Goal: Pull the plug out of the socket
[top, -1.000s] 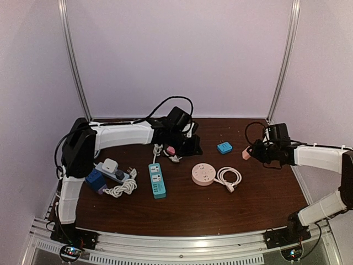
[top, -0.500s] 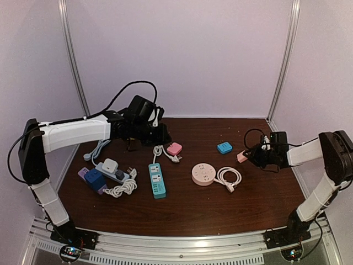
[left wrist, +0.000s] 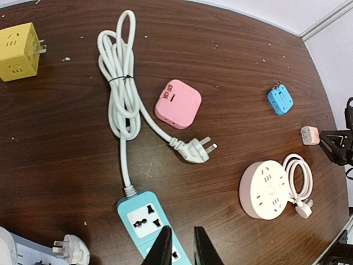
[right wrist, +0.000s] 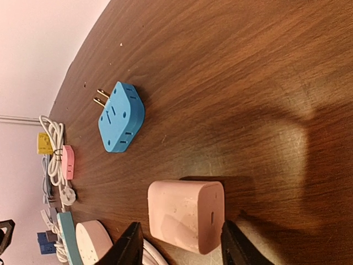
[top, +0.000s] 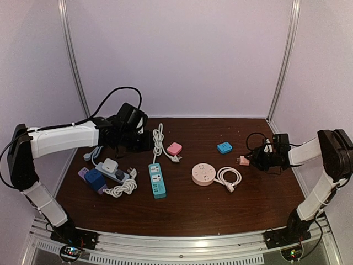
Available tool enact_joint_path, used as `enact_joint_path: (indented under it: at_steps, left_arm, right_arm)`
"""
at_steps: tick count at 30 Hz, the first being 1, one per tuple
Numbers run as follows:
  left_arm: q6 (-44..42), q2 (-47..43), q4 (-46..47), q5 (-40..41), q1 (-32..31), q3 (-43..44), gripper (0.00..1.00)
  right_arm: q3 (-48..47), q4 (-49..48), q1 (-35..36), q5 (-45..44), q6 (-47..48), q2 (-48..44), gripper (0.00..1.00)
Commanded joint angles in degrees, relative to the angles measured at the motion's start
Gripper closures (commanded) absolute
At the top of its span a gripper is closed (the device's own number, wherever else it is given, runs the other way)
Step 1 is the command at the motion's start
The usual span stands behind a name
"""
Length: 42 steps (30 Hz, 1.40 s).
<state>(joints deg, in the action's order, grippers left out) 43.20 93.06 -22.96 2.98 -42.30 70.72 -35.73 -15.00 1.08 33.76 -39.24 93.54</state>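
Report from the remote station, working from the near edge outward.

Lower centre of the overhead frame: a teal power strip (top: 157, 180). Its white cord (left wrist: 122, 83) loops up the frame, and the cord's white plug (left wrist: 194, 150) lies loose on the table (top: 182, 212).

Centre right: a round pink socket (top: 203, 174) with a coiled white cable (top: 229, 178) just beside it.

Middle right: the right gripper (top: 252, 160) sits low at the table. Its fingers (right wrist: 129, 251) are spread, and the pink charger (right wrist: 187, 218) lies flat between them, gripped by neither and seated in no socket. As it is the only item under a tool, I judge it to be the plug in question.

The pink square socket (left wrist: 177, 104) lies well apart, in the upper middle of the overhead view, with nothing plugged into it.

Upper left: the left gripper (left wrist: 181, 245) hangs above the table. Its fingers (left wrist: 163, 248) are nearly together with a slim gap, pinching nothing.

Far items: a blue adapter (top: 224, 147) and a yellow cube (left wrist: 19, 52).

Judgement: the pull looks complete and the step in hand is the release. To do it well, I keep the right fingers wide and rise straight off the table. That avoids dragging the charger or swinging into the coiled cable nearby.
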Motion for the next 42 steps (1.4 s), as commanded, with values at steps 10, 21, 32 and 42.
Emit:
enact_joint_path:
  at_steps: [10, 21, 32, 42]
  left_arm:
    - [2.8, -12.2, -8.8, 12.2, 6.0, -6.6, 0.72]
    - [4.4, -21.1, -16.8, 15.3, 16.0, -14.7, 0.42]
    - [20.8, -20.7, -29.8, 19.2, 18.3, -17.9, 0.07]
    - [31.5, -17.3, -31.8, 18.4, 18.4, -19.9, 0.02]
  right_arm:
    - [-0.3, 10.4, 1.5, -8.1, 5.6, -6.8, 0.26]
    - [-4.2, 24.2, 13.6, -23.1, 10.3, -16.6, 0.02]
    - [-11.6, 29.3, 24.4, -31.5, 12.2, -13.5, 0.0]
    - [-14.6, 28.7, 29.7, -31.9, 11.8, -10.0, 0.0]
